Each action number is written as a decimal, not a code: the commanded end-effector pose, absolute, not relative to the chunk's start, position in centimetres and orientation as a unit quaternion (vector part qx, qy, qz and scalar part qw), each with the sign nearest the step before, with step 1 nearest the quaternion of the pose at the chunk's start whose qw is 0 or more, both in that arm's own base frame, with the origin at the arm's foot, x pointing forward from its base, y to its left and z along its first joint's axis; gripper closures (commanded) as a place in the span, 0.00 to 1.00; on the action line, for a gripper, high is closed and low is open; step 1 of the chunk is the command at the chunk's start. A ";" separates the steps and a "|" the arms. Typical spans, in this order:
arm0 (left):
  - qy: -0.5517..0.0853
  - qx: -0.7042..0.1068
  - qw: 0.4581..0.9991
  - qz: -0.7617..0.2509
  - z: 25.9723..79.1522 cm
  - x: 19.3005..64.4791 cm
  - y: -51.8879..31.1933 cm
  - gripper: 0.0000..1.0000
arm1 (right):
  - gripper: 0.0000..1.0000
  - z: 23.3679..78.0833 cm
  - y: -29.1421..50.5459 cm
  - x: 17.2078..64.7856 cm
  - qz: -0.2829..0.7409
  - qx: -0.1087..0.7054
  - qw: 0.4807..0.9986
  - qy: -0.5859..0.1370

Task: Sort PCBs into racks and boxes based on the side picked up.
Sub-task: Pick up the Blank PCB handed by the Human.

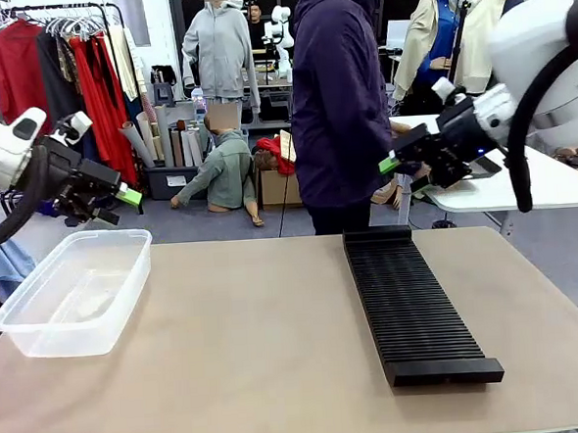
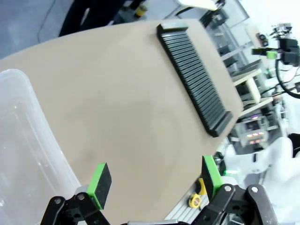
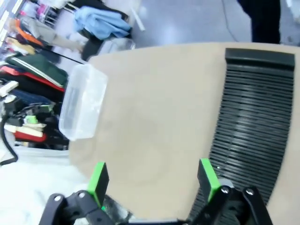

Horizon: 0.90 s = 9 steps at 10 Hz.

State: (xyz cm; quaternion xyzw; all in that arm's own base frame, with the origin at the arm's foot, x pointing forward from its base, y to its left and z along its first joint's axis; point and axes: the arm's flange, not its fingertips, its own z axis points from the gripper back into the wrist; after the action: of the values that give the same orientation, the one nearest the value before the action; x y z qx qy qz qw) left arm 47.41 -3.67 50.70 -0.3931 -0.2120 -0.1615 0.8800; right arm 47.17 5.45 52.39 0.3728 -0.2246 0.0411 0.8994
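The PCBs are out of view. The long black slotted rack lies right of the table's middle, running from the far edge towards me, with bare slots. The clear plastic tub stands at the table's left side with nothing in it. My left gripper hovers open above and behind the tub. My right gripper hangs open above the rack's far end. The left wrist view shows its gripper open near the tub, with the rack farther off. In the right wrist view, the gripper is open above the rack, with the tub farther off.
A person in a dark jacket stands at the far edge, just behind the rack's far end. The tan tabletop lies bare between tub and rack. A white table stands beyond the right side.
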 end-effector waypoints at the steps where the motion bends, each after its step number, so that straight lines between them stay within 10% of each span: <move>1: -0.211 -0.463 0.848 -0.151 50.4 49.0 -1.7 0.00 | 0.00 51.0 2.8 46.1 0.052 0.424 0.877 -0.222; 9: -0.232 -0.535 0.805 -0.108 48.9 48.5 5.2 0.00 | 0.00 48.4 -6.8 41.9 0.024 0.586 0.756 -0.291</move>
State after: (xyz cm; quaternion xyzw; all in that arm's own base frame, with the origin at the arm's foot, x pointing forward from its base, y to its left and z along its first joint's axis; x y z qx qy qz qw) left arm 48.58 5.24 49.25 -0.5250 -0.2221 -0.1019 0.8153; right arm 41.99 -6.79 48.96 0.5724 -0.2743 0.0155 0.7726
